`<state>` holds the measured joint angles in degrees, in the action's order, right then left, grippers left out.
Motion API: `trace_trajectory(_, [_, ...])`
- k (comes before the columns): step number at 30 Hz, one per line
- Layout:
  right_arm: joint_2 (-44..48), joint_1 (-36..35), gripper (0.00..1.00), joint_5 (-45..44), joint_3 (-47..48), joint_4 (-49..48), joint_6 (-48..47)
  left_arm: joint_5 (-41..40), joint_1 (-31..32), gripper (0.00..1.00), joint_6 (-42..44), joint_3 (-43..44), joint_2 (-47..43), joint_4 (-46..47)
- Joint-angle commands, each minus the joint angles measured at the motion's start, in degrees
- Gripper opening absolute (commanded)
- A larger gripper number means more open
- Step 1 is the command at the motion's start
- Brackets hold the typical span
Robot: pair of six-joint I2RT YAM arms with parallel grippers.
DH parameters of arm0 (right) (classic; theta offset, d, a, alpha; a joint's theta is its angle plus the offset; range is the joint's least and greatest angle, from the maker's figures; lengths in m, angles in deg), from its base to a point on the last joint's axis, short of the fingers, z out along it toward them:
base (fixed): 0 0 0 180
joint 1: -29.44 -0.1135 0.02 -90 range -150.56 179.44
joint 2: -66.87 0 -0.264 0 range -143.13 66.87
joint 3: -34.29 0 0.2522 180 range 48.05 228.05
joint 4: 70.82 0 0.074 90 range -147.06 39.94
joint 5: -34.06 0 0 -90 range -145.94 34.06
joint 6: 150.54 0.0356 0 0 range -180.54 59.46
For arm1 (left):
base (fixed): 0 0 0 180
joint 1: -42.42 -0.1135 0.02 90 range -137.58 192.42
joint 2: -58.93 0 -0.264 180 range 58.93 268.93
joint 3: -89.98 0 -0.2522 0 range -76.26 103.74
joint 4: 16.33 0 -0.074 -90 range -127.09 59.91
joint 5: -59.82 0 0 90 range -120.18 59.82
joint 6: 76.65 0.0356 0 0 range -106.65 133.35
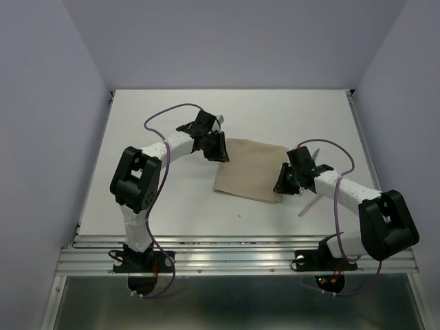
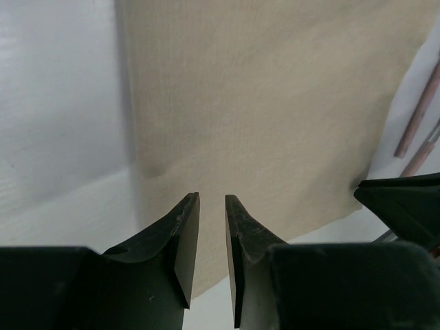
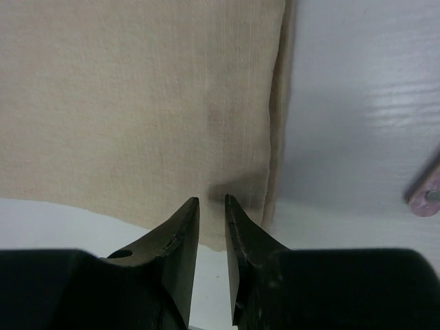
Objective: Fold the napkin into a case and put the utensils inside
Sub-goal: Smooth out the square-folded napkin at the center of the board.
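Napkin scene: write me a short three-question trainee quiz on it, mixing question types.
1. The left gripper and the right gripper each hang over a corner of the napkin. Which one is at the far corner in the top view? A) left B) right C) both
2. Fill in: the utensils lie off the cloth, on the ___ arm's side.
3. True or false: the utensils already sit inside the napkin.

Key: 1 A; 2 right; 3 false.
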<state>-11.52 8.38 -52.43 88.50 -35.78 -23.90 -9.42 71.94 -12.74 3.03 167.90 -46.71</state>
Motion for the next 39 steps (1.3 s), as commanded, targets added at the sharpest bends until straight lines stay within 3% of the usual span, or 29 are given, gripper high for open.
trace_trajectory(1, [-0.9,-0.6,0.27,2.5,-2.8,-3.9,2.6,2.6,-0.1,0.33,-0.6,-8.1,0.2,3.0])
trace_trajectory(8, [-3.3,-0.6,0.25,-5.4,-1.2,-0.5,0.8,5.2,0.1,0.32,-2.4,-18.3,-3.1,7.1])
trace_trajectory(15, [0.9,-0.6,0.25,-6.3,3.5,1.1,-0.2,4.4,0.1,0.30,-4.8,-22.9,-12.0,5.6])
trace_trajectory(20, [-1.5,-0.6,0.23,-9.8,7.3,-1.0,0.7,1.8,0.0,0.34,-2.4,-16.5,-13.1,3.5])
trace_trajectory(24, [-8.3,-0.6,0.23,-15.5,13.9,-0.9,-0.7,-0.9,-1.5,0.35,-1.1,-7.4,-5.5,1.6])
trace_trajectory(30, [-19.4,1.3,0.21,-16.0,26.1,-0.8,-3.8,-2.2,-2.5,0.34,0.5,7.9,3.9,-0.7])
trace_trajectory(39, [-31.2,3.5,0.18,-15.4,36.6,-0.6,-3.7,-3.5,-3.9,0.34,3.1,17.9,16.4,-3.8])
